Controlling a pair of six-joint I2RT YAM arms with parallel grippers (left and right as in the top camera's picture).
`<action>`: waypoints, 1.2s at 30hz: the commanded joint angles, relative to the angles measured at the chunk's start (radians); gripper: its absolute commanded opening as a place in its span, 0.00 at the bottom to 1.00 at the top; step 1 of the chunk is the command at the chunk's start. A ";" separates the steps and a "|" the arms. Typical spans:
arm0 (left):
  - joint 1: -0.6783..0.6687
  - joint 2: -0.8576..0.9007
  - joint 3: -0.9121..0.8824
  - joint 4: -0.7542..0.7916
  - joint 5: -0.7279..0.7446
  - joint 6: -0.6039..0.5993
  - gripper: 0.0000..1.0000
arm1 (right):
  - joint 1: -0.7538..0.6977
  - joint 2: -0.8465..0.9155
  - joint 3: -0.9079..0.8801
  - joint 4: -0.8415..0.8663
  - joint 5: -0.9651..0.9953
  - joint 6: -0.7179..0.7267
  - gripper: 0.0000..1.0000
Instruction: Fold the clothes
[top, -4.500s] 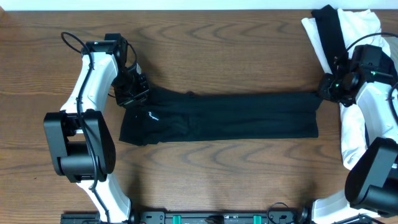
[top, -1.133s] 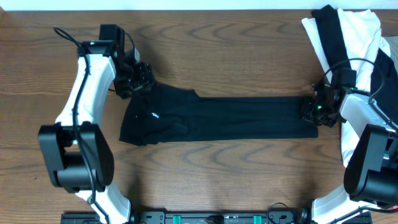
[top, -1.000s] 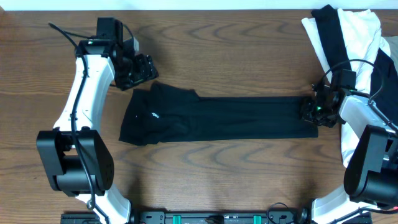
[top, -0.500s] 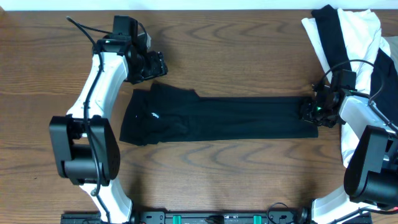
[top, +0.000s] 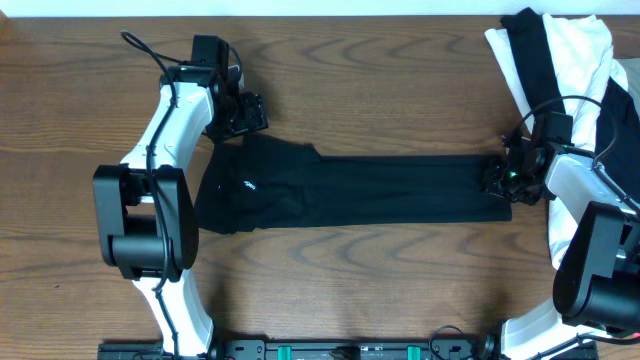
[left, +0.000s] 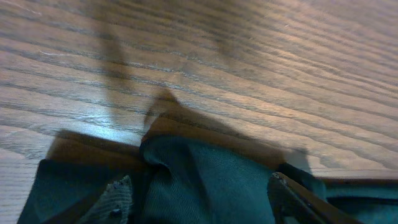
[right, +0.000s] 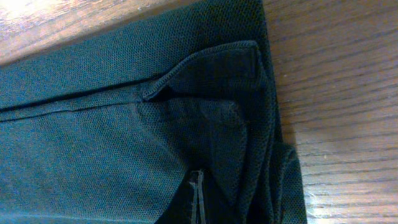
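The left tool (top: 243, 115) gapes wide over a corner of the black shirt (top: 360, 188) on the bench (top: 400, 80) (the right tool (top: 497, 178) pinches its far end).

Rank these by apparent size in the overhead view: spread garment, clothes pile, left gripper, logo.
1. garment
2. pile, partly cut off at the frame edge, so its full size is unsure
3. left gripper
4. logo

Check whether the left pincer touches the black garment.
Cannot tell: left wrist view shows black garment between the fingers of the open left pincer; contact unclear.
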 joint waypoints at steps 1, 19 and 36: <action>0.003 0.022 0.009 -0.002 -0.019 0.016 0.64 | 0.003 0.003 -0.024 -0.010 0.005 -0.012 0.01; 0.002 0.048 -0.019 -0.014 -0.005 0.017 0.54 | 0.002 0.003 -0.024 -0.009 0.005 -0.012 0.01; -0.005 0.048 -0.063 -0.008 -0.005 0.017 0.45 | 0.002 0.003 -0.024 -0.010 0.004 -0.012 0.01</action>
